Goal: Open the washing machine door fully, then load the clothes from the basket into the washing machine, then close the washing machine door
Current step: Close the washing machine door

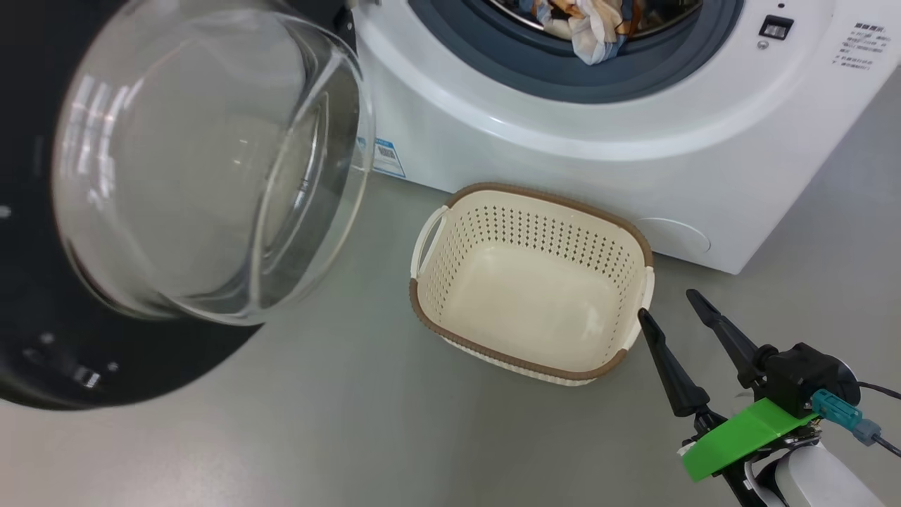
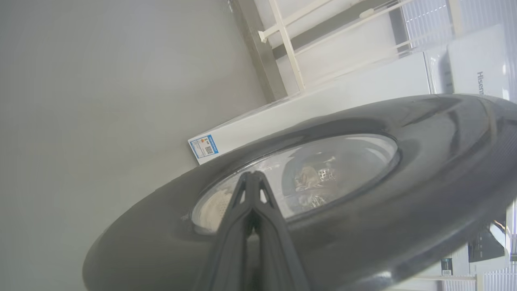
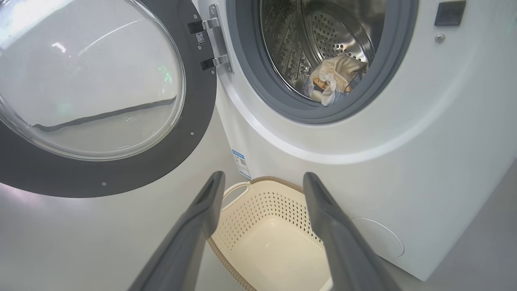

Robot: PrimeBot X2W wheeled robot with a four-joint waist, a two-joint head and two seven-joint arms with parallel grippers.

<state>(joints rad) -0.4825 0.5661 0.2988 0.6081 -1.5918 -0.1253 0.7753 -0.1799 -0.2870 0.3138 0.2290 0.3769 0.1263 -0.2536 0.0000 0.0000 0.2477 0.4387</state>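
Note:
The washing machine stands with its door swung wide open to the left, glass bowl bulging toward me. The clothes lie inside the steel drum, cream and blue fabric resting at the gasket's lower edge. On the floor in front sits the basket with nothing in it. My right gripper hovers open just right of the basket, its fingers spread above the basket's wall. My left gripper is shut, its tips at the outer face of the door, by the glass centre.
Grey floor surrounds the basket and the machine. A blue label sticker marks the machine's lower left corner. The door latch socket sits right of the opening. A white rack stands beyond the door.

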